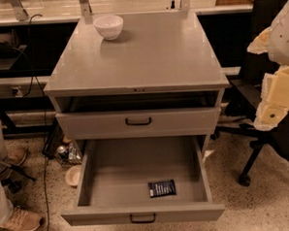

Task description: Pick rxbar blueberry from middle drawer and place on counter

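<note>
Middle drawer (pixel 140 216) open, lower frame; rxbar blueberry (pixel 162 188) flat inside near front, not grasped. Gripper (pixel 275 105) right edge, well apart, open and empty. Pick and placing on counter (pixel 146 59) both left

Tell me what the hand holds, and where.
Nothing visible. The hand hangs at the right edge, far from the bar lying in the open drawer.

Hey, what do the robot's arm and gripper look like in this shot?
Both sit at the right edge of the camera view. The arm shows as a rounded white shell with a ragged cream-coloured edge. Below it, the gripper is built of blocky, pale yellow-cream pieces with flat faces. No cables, lettering or sleeves show on either.
</note>
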